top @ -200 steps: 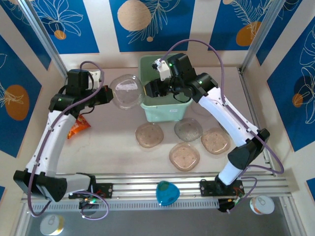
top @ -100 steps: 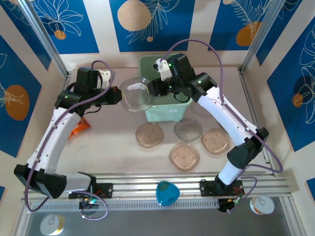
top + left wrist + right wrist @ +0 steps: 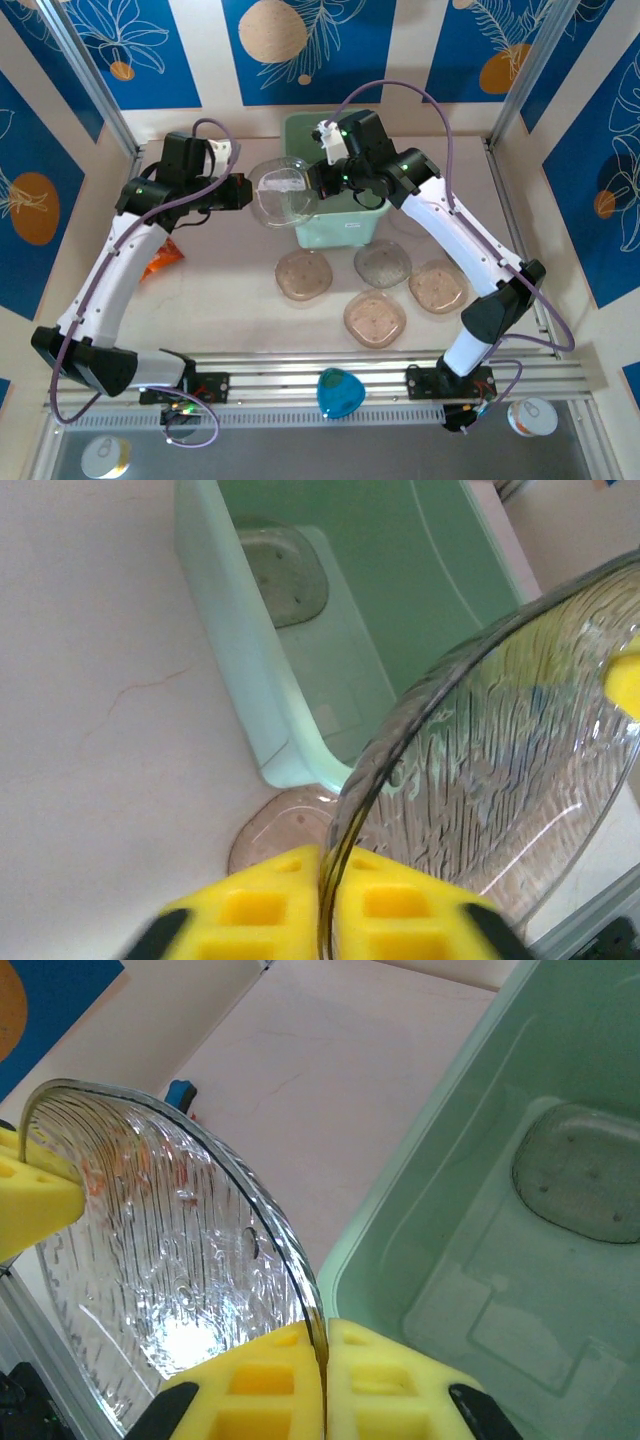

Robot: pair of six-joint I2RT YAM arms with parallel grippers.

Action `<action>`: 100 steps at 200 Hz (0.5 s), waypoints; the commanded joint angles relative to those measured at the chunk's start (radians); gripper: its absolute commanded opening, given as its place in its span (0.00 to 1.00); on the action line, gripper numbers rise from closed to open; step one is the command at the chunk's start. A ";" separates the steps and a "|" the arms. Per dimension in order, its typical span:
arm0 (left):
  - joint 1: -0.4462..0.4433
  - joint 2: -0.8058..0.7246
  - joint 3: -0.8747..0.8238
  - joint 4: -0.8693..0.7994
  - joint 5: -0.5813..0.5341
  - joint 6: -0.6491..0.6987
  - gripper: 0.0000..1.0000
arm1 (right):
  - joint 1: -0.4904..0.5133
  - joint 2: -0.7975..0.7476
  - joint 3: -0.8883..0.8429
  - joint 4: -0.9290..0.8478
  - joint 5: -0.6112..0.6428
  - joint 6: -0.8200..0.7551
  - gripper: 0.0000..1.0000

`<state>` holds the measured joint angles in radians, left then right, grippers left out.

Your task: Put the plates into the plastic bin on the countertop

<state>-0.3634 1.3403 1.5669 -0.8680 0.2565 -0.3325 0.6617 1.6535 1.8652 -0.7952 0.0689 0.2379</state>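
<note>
Left claw (image 3: 325,905): closed on the rim of the clear plate (image 3: 283,192), whose edge is pinched between yellow pads.
Right claw (image 3: 325,1365): clamped on the opposite rim of the same plate.
Clear plate: held between both claws, at the bin's left wall; its lower part is cut off in both wrist views.
Bin (image 3: 345,228): just beside the right claw; one greyish plate (image 3: 578,1172) is seen on its floor.
Loose plates (image 3: 375,318): at least five are laid on the countertop (image 3: 230,300), nearer than both claws.
Orange packet (image 3: 160,262): half hidden under the left arm.
</note>
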 commanded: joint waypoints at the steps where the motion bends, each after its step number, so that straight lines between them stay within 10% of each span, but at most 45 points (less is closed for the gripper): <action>1: -0.007 0.001 0.039 0.022 -0.018 -0.030 0.39 | -0.004 -0.016 -0.019 0.005 -0.001 0.026 0.06; 15: -0.006 -0.011 0.041 0.056 -0.029 -0.041 0.71 | -0.020 -0.024 -0.031 0.036 -0.017 0.063 0.04; 34: -0.006 -0.024 0.053 0.110 -0.032 -0.059 0.90 | -0.053 -0.020 -0.028 0.070 -0.039 0.121 0.00; 100: 0.041 0.033 0.107 0.190 -0.086 -0.036 0.98 | -0.203 0.123 0.091 0.099 -0.004 0.576 0.00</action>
<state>-0.3492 1.3396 1.6485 -0.7292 0.1856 -0.3832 0.5083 1.7161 1.8973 -0.7109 0.0452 0.5419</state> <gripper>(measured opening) 0.980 0.063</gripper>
